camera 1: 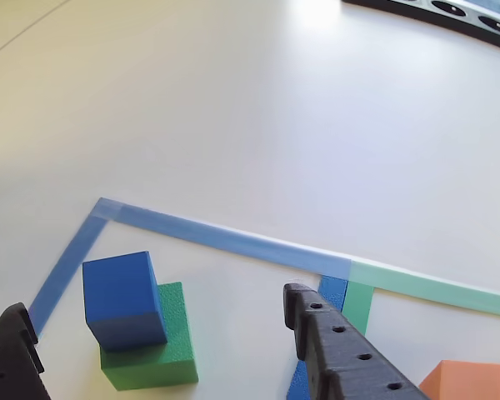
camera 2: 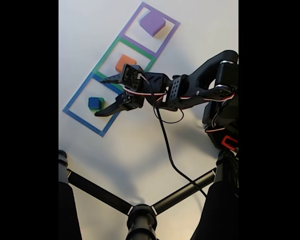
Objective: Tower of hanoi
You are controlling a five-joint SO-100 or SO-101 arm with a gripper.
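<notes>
Spread pincer (camera 1: 158,342) hovers over the blue cube (camera 1: 122,298), which sits on the green block (camera 1: 162,350) inside the blue outline (camera 1: 225,235). Step: grasping the cube; next, descend and close.

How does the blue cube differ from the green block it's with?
The blue cube is narrower and taller; the green block is wider and flatter. The blue cube sits on top, off-centre, while the green block rests on the table. Both are square-cornered and lie inside the blue taped outline.
</notes>
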